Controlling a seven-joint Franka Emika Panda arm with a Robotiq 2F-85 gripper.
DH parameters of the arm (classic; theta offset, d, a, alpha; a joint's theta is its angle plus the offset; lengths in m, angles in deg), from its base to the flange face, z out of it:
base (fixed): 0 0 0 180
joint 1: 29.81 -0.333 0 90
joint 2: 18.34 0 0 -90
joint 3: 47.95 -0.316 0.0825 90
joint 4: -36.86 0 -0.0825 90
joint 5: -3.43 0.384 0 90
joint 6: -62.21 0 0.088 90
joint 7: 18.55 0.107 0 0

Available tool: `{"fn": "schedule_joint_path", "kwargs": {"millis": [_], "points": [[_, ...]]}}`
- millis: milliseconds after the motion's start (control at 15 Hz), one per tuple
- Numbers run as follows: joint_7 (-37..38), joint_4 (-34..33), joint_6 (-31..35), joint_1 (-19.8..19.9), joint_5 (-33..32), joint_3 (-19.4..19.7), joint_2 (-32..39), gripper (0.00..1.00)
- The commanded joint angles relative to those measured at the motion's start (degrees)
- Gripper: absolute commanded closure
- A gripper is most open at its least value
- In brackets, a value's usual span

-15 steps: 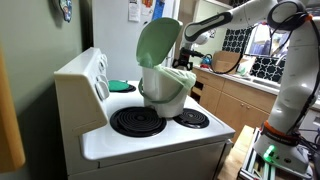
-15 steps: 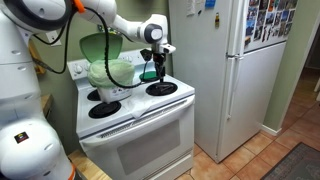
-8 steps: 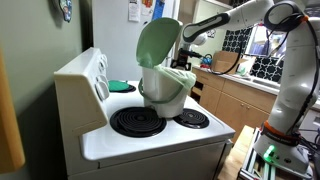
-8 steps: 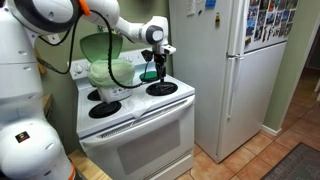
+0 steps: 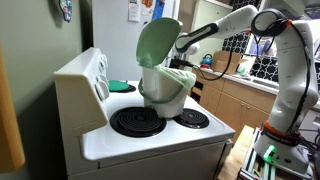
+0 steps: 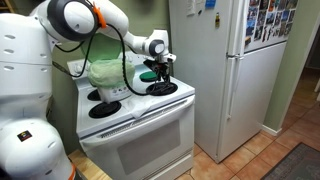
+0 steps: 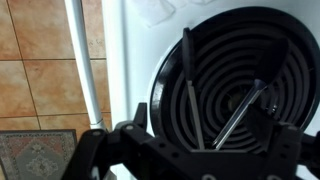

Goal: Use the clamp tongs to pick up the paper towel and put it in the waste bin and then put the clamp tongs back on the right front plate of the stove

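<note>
In the wrist view the clamp tongs (image 7: 192, 95) lie on a black coil burner (image 7: 235, 60) of the white stove (image 6: 140, 125), their two thin metal arms spread in a V. My gripper (image 7: 205, 140) hangs just above them, open, with its dark fingers (image 7: 140, 120) on either side of the tongs and not closed on them. In an exterior view the gripper (image 6: 160, 70) sits over the right front burner (image 6: 162, 89). The waste bin (image 5: 165, 90) stands on the stove with its green lid (image 5: 158, 42) flipped up. The paper towel is on the stovetop, at the top of the wrist view.
A white fridge (image 6: 225, 70) stands close beside the stove. The raised control panel (image 5: 85, 75) runs along the back. A flat green item (image 5: 120, 86) lies on a rear burner. Wooden cabinets (image 5: 235, 100) and my arm (image 5: 215, 30) are beyond the bin.
The arm's elbow has swung and folded closer in. The gripper has stayed open over the right front burner, shifting only slightly. The bin has not moved.
</note>
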Motion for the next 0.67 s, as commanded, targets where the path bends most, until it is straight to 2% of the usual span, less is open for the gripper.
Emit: {"fn": "schedule_joint_path", "kwargs": {"millis": [0, 267, 600], "points": [[0.4, -3.0, 4.0, -1.2, 0.6, 0.5, 4.6, 0.0], [0.7, -5.0, 8.1, -1.5, 2.1, 0.3, 7.7, 0.0], [0.1, -7.6, 7.4, -1.4, 4.6, -0.4, 10.3, 0.0]]}}
